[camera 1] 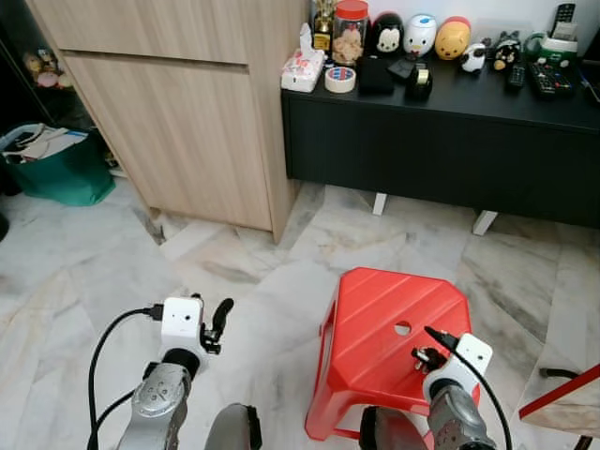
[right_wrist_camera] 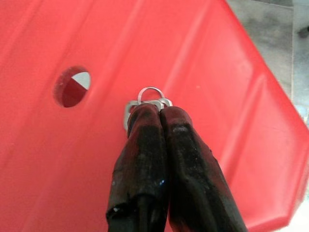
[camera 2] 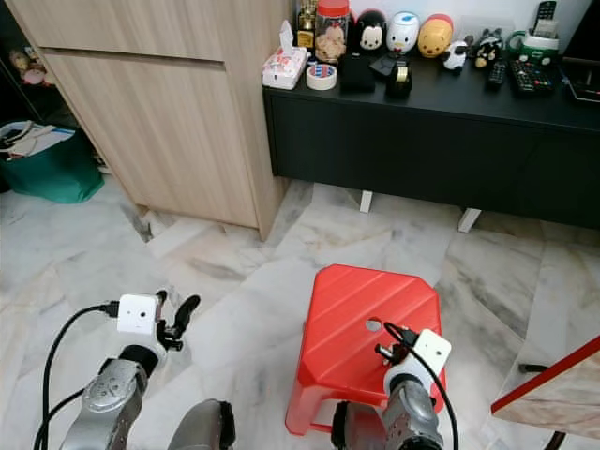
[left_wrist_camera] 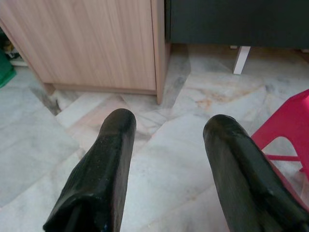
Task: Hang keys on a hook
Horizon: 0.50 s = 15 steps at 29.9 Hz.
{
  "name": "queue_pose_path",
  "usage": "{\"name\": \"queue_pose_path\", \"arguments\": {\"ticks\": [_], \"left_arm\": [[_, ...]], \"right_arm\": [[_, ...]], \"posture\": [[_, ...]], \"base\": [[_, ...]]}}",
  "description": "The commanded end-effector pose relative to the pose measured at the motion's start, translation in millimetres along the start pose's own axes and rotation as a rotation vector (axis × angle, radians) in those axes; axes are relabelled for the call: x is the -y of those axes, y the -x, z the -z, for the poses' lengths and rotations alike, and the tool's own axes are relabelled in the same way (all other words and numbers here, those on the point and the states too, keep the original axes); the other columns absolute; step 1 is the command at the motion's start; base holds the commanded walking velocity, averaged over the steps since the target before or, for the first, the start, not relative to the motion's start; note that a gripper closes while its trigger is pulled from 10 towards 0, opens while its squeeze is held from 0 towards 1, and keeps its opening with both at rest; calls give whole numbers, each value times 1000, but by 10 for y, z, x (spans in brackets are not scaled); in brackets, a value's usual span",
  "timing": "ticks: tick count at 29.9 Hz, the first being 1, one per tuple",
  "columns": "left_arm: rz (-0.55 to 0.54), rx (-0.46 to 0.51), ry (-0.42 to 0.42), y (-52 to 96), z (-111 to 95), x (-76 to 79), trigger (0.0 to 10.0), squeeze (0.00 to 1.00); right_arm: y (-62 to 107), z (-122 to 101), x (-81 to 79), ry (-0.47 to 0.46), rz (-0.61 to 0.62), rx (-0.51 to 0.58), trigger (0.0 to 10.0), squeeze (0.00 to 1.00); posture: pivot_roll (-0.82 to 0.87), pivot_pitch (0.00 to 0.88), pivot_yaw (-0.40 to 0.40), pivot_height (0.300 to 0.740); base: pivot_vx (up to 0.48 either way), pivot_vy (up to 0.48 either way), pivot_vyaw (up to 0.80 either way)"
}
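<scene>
Over the red plastic stool [camera 1: 394, 333], near its round centre hole [right_wrist_camera: 72, 87], the right gripper [right_wrist_camera: 157, 110] has its two black fingers pressed together, pinching a silver key ring [right_wrist_camera: 149, 94] whose loop and metal parts protrude just beyond the fingertips; the keys themselves are largely hidden by the fingers. From the head camera the same gripper [camera 1: 428, 356] sits above the stool's top, on the robot's right. On the robot's left, the left gripper [camera 1: 217, 323] hangs above the marble floor [camera 1: 112, 281] with its fingers [left_wrist_camera: 106, 164] spread apart and nothing between them, pointed toward the corner of a light wooden cabinet [camera 1: 187, 112]. Beside the cabinet stands a low black sideboard [camera 1: 441, 141] carrying a tissue box [camera 1: 303, 67], a roll of tape [camera 1: 339, 79], a jar with a red lid [camera 1: 351, 30], several round toy figures [camera 1: 419, 34] and remote controls [camera 1: 546, 79]. A green bin [camera 1: 58, 169] sits on the floor at far left
</scene>
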<state>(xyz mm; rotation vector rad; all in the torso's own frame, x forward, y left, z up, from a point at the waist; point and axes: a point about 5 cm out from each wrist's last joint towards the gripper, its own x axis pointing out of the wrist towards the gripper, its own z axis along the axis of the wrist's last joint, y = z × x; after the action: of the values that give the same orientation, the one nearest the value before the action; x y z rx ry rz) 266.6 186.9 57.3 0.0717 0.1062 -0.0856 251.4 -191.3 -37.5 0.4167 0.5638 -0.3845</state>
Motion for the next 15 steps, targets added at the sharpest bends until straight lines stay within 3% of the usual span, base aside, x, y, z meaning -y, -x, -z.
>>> {"name": "queue_pose_path", "arguments": {"ticks": [1,5,6,7,8,15], "left_arm": [[-1,-10,-10,-2,23,-8,10000,0],[-3,-8,-10,-3,25,-6,10000,0],[-3,-7,-10,-3,26,-6,10000,0],[-3,-6,-10,-3,27,-6,10000,0],[-4,-6,-11,-1,27,-7,10000,0],[-8,-8,-11,20,39,-15,10000,0]], "right_arm": [[12,16,8,11,-1,7,0,0],[13,24,-9,24,-10,3,0,0],[13,23,-22,32,-18,4,392,0],[13,21,-37,40,-27,6,3725,0],[10,5,-68,47,-44,16,10000,1000],[-19,-54,-278,75,-149,2,10000,1000]], "posture": [[70,72,4,630],[70,71,4,630],[70,71,4,630],[70,73,3,630],[71,73,3,630],[72,79,3,630]], "base": [[0,0,0],[0,0,0],[0,0,0],[0,0,0],[0,0,0],[0,0,0]]}}
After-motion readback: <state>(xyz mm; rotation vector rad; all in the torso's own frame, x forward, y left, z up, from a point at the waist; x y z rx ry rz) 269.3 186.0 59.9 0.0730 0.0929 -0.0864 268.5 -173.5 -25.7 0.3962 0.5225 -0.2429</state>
